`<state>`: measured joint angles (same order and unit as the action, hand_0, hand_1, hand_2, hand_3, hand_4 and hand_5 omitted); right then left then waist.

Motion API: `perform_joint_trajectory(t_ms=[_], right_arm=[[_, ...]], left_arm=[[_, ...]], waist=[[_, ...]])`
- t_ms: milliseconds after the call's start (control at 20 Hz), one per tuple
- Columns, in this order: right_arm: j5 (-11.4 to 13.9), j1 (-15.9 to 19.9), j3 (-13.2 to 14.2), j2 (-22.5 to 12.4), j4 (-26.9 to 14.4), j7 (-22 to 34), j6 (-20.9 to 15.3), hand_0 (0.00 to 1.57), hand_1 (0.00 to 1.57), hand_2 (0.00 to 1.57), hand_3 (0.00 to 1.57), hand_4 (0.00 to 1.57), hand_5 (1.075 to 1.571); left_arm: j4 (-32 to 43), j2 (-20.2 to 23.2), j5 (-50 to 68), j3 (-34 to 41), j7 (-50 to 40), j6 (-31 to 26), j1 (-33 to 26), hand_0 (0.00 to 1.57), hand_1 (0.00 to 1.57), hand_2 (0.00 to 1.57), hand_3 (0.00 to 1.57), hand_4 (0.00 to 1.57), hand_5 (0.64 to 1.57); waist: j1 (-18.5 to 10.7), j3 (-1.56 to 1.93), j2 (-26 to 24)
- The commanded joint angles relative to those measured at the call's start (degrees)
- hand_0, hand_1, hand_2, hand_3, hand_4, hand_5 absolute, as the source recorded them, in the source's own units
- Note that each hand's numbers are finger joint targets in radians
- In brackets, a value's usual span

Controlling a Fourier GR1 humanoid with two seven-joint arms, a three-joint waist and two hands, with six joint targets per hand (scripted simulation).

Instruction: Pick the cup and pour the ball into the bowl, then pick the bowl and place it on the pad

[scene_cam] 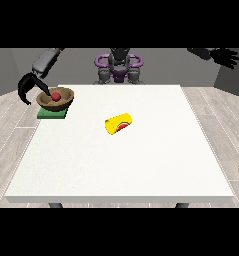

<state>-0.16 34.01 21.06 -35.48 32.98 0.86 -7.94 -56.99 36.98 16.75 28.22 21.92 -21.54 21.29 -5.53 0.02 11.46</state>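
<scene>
Wooden bowl (55,98) with the red ball (56,96) sits on the green pad (52,114), upper left. My hand at the view's left (29,87) hooks its rim. Yellow cup (119,124) lies tipped mid-table, emptied.

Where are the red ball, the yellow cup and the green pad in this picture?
red ball (56,96), front view: middle of the ball, inside the wooden bowl.
yellow cup (118,124), front view: side wall of the cup, lying on its side.
green pad (50,115), front view: front edge, showing below the bowl.
</scene>
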Motion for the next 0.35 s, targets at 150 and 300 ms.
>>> perform_joint_trajectory(t_ms=[150, 300], right_arm=[[1.06, 2.87, -1.17, -3.49, -2.45, 6.09, 3.12, 0.0, 0.0, 0.0, 0.0, 0.0, 1.356], [-0.16, 5.21, -3.67, 2.57, 2.52, 7.7, 6.26, 0.0, 0.0, 0.0, 0.0, 0.48, 1.434]], left_arm=[[-10.31, -10.11, -1.22, -9.48, -12.29, 5.26, 1.14, 0.0, 0.0, 0.0, 0.0, 0.9, 1.559], [-6.44, -10.59, -3.52, -10.31, -14.14, 7.0, -1.15, 0.0, 0.0, 0.0, 0.0, 0.9, 1.559]], waist=[[-1.32, 0.06, -10.37], [1.69, -0.05, -19.29]])
